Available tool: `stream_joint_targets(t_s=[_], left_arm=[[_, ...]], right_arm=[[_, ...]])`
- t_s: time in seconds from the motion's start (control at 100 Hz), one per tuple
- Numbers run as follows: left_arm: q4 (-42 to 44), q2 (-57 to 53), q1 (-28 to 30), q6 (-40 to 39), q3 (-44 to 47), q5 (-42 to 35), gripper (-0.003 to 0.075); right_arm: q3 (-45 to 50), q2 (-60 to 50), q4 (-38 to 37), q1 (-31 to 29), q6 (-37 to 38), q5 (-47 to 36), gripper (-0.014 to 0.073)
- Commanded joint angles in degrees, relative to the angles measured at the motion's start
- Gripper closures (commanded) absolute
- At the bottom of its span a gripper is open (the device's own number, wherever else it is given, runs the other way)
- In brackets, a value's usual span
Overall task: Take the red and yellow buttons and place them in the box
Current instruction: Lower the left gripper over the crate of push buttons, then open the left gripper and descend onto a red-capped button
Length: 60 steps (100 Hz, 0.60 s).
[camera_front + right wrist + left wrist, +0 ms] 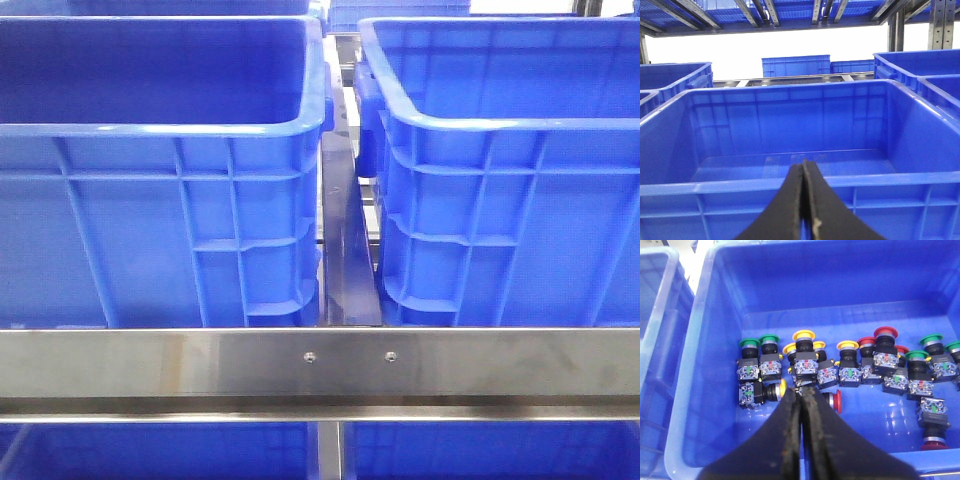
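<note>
The left tool (801, 392) hangs clenched and holds nothing, poised over the blue crate (695, 365) where push buttons lie in a loose row on the floor. A yellow button (803, 336) stands at about twelve o'clock from its tips; a red button (837, 401) lies on its side at three o'clock, just beside them. The right tool (804, 167) is likewise clenched and carries nothing, above the near rim of the box (790, 185). In the front view both crates sit side by side behind a steel rail (320, 362).
</note>
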Motion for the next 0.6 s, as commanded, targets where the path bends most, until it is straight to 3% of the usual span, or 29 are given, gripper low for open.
stream_joint_targets(t_s=[0.0, 0.1, 0.22, 0.27, 0.59], left_arm=[[-0.68, 0.11, 0.08, 0.14, -2.07, -4.23, 0.0666], [-0.68, 0.19, 0.08, 0.14, -2.07, -3.78, 0.0489], [-0.68, 0.19, 0.08, 0.14, -2.07, -3.44, 0.0201], [-0.81, 0.19, 0.08, 0.14, -2.07, -3.33, 0.0139], [-2.55, 3.08, -0.82, 2.85, -3.29, -3.48, 0.0121]], right_arm=[[-1.12, -1.42, -0.04, -0.36, 0.06, -4.66, 0.0662], [-1.12, -1.42, -0.04, -0.36, 0.06, -4.66, 0.0662], [-1.12, -1.42, -0.04, -0.36, 0.06, -4.66, 0.0662], [-1.12, -1.42, -0.04, -0.36, 0.06, -4.66, 0.0662], [-1.12, -1.42, -0.04, -0.36, 0.06, -4.66, 0.0662]])
